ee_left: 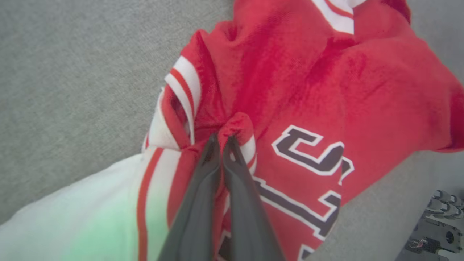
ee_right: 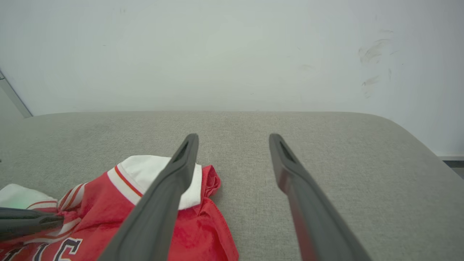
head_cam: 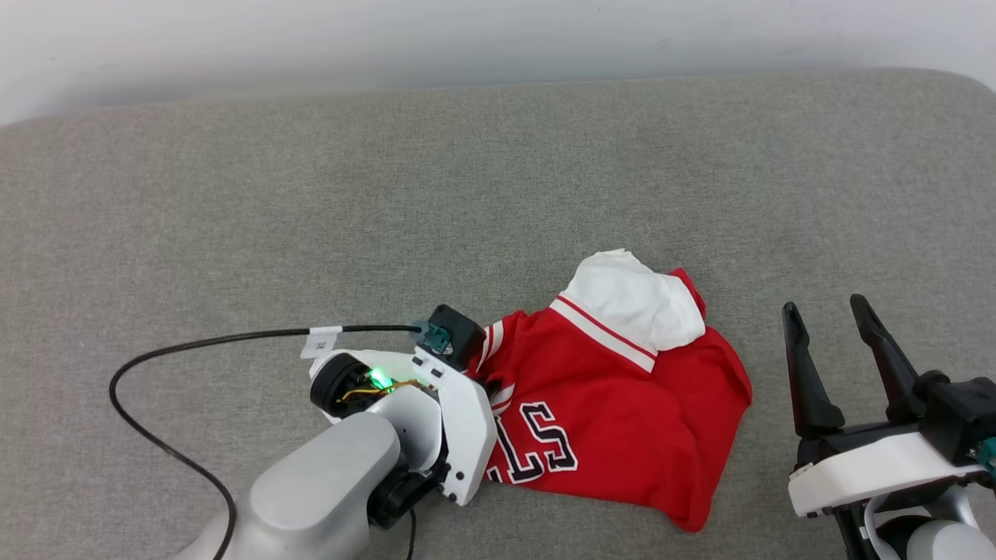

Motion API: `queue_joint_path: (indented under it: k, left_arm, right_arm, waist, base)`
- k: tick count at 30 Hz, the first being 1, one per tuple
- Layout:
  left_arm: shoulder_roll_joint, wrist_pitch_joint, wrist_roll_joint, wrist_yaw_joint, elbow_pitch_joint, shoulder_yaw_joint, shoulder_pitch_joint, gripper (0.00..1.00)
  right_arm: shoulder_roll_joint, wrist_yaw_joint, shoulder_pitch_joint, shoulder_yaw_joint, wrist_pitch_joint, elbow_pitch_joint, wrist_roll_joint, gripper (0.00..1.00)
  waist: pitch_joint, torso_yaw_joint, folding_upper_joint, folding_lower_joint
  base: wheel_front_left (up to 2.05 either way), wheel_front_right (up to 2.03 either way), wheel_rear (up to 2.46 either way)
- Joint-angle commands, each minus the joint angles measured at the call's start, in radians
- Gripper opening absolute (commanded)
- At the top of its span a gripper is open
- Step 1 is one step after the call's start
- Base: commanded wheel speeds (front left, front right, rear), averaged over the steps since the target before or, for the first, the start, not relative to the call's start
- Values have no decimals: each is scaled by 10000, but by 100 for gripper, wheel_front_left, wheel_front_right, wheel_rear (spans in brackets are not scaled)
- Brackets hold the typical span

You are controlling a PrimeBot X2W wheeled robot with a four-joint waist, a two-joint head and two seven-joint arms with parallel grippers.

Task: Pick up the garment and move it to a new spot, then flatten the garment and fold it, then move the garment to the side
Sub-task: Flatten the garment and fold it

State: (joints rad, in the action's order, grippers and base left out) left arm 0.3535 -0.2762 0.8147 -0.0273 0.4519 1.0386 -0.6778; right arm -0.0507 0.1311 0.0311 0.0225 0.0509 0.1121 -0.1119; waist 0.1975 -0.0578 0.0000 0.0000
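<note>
The garment (head_cam: pixel 622 397), a red jersey with white sleeves, striped trim and black letters, lies crumpled on the grey cushion near the front. My left gripper (ee_left: pixel 222 139) is shut on a pinch of its red fabric beside the striped trim; in the head view the left wrist (head_cam: pixel 436 373) covers the fingers at the jersey's left edge. The jersey (ee_left: pixel 326 94) spreads up and right of the fingers. My right gripper (head_cam: pixel 825 315) stands open to the right of the jersey, apart from it. Its fingers (ee_right: pixel 181 170) frame bare cushion, with the jersey (ee_right: pixel 195 224) at lower left.
The grey cushioned surface (head_cam: pixel 389 194) stretches wide behind and left of the jersey, bounded by a pale wall (head_cam: pixel 498 39) at the back. A black cable (head_cam: pixel 194 342) loops from my left wrist across the cushion on the left.
</note>
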Motion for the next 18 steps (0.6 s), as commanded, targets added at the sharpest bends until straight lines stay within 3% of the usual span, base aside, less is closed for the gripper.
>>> queue_joint_path:
  k: [1,6,10,18]
  left_arm:
    - [-117,240,114,5,167,-82,167,100]
    - [-304,1753,-90,-231,309,-424,420,100]
    - [-138,3102,-294,-685,-139,-810,768,100]
    - [601,5023,-184,-2152,-1579,-2109,2028,100]
  right_arm:
    - [8,-7,-42,22,17,54,76,100]
    - [8,-7,-162,129,-28,7,92,100]
    - [8,-7,-341,244,-73,-14,90,100]
    - [8,-7,-626,361,-177,-31,72,100]
  waist:
    - [-28,4,0,0]
    - [-315,155,0,0]
    - [-607,337,0,0]
    - [-1130,585,0,0]
  base:
    - [0,0,0]
    - [0,0,0]
    - [0,0,0]
    - [0,0,0]
